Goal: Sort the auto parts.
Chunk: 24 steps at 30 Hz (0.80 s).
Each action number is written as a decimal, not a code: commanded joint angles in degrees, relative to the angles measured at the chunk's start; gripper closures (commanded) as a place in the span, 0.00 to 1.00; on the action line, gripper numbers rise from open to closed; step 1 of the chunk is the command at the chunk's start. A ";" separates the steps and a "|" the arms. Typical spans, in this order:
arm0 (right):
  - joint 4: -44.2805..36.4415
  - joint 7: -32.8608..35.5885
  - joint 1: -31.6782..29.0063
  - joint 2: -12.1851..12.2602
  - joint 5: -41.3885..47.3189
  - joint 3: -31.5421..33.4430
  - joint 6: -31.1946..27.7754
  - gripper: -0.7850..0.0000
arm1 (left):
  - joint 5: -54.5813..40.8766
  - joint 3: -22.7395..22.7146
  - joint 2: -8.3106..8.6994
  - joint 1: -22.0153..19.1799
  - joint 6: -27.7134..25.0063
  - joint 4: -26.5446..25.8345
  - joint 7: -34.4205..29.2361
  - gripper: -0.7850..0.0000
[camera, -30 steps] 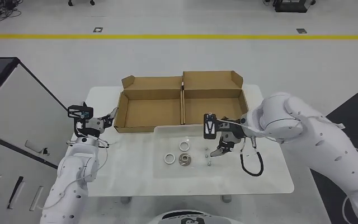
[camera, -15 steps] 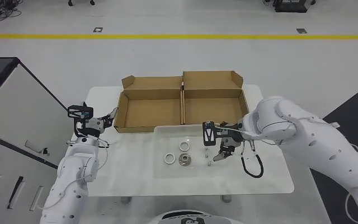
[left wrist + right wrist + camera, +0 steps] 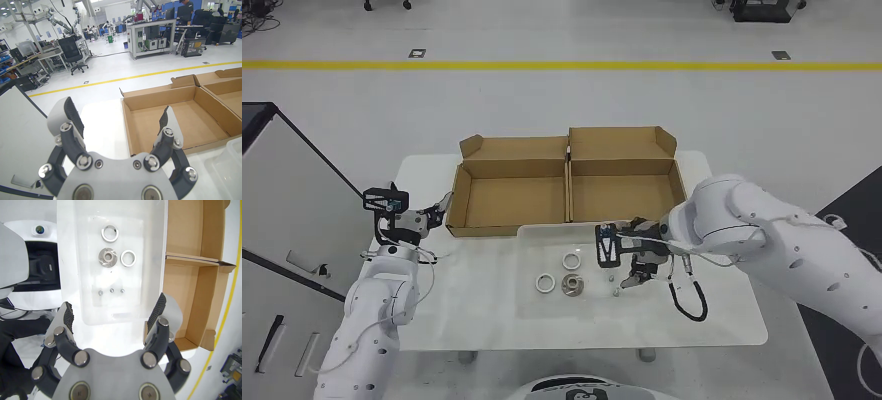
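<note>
A robotics lab is stretching out ahead of the left gripper (image 3: 117,107). A yellow floor line (image 3: 132,76) is running across the pale floor well beyond its fingertips. Farther off, an aluminium-framed equipment rack (image 3: 151,37) is standing with electronics boxes inside. Off to one side of the gripper, other robot arms (image 3: 62,24) are showing among metal frames, with an office chair (image 3: 74,54) and cluttered desks (image 3: 37,56) sitting below.

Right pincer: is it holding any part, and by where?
Nothing. The right pincer is open and empty, over the end of the clear tray.
</note>
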 commanded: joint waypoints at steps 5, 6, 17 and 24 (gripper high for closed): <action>4.44 3.46 8.35 -2.80 3.42 -10.37 3.45 0.00 | 0.00 0.00 0.00 0.00 0.00 0.00 0.00 0.00; 5.54 3.65 9.66 -3.42 4.40 -11.99 3.64 0.00 | 0.00 0.00 0.00 0.00 0.00 0.00 0.00 0.00; 14.75 4.19 17.66 -9.28 8.89 -23.07 4.19 0.00 | 0.00 0.00 0.00 0.00 0.00 0.00 0.00 0.00; 17.59 4.50 16.21 -11.40 7.58 -23.07 4.49 0.28 | 0.00 0.00 0.00 0.00 0.00 0.00 0.00 0.00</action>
